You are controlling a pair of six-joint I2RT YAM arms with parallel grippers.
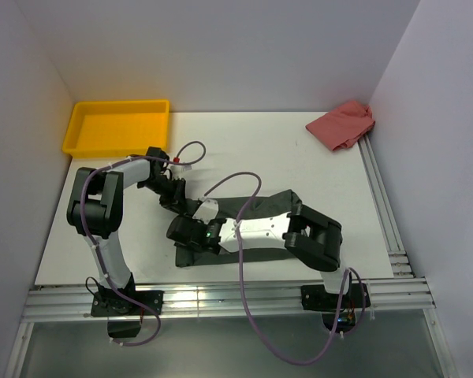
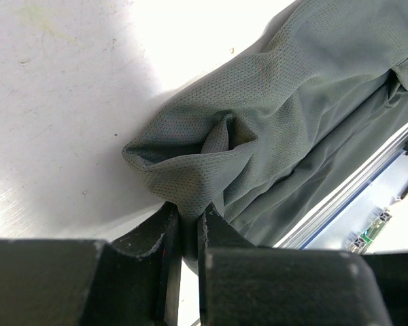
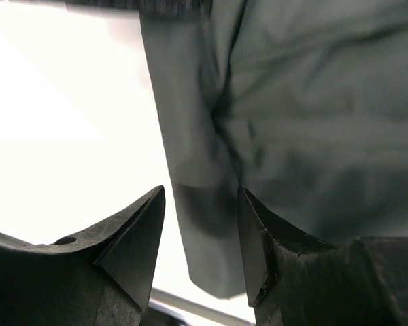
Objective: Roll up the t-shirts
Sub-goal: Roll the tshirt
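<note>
Both grippers work the left end of the t-shirt [image 1: 272, 203].

From my console, the yellow tray [image 1: 114, 126] sits at the table's far left corner. My left gripper [image 2: 188, 217] is pinched tight on a bunched fold of the dark grey shirt, which lies as a long band mid-table. My right gripper [image 3: 200, 197] stands released, jaws straddling a hanging edge. A red cloth [image 1: 343, 124] lies far right.

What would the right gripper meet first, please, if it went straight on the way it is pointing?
Most likely the t-shirt: a folded edge of it lies right between the open jaws of the right gripper, though depth is hard to judge.
</note>
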